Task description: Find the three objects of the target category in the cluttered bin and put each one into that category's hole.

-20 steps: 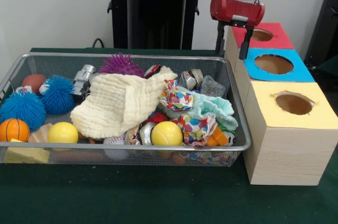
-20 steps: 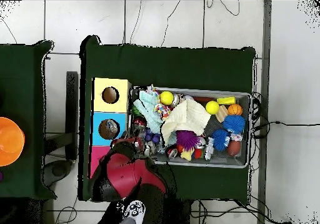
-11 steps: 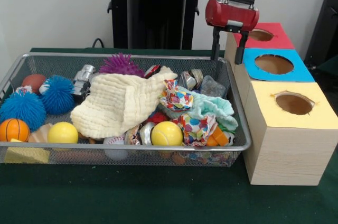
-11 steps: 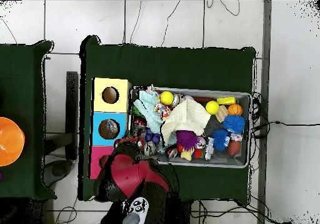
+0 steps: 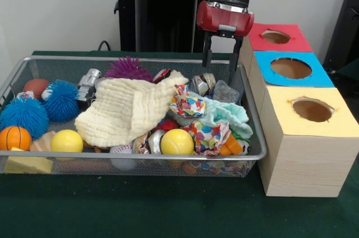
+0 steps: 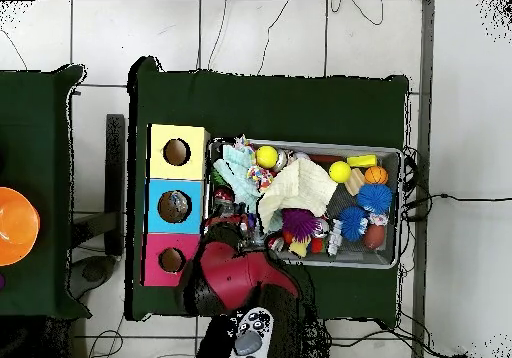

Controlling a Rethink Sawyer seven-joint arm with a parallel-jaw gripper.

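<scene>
The wire bin (image 5: 140, 60) (image 6: 392, 259) is heaped with clutter. It holds a cream cloth (image 5: 126, 109) (image 6: 297, 186), two yellow balls (image 5: 177, 141) (image 5: 67, 141), blue spiky balls (image 5: 60, 100), a purple spiky ball (image 5: 128, 68) (image 6: 298, 222), an orange ball (image 5: 14, 137), crumpled silver cans (image 5: 199, 84) and patterned cloths (image 5: 188, 105). My gripper (image 5: 219, 71) (image 6: 226, 217) hangs open and empty over the bin's back right corner, just above the silver cans. Beside the bin stand three boxes with holes: red (image 5: 276, 36) (image 6: 170, 260), blue (image 5: 291, 68) (image 6: 173, 206) and yellow (image 5: 312, 110) (image 6: 177, 152).
A mint cloth (image 5: 227, 113) and a grey crumpled piece (image 5: 225, 92) lie under the gripper's reach on the right. A yellow block (image 5: 27, 164) sits at the bin's front left corner. The boxes stand close against the bin's right rim.
The gripper has swung from above the red and blue boxes leftward and down over the bin's back right corner. It stays open and empty. Nothing in the bin has moved.
</scene>
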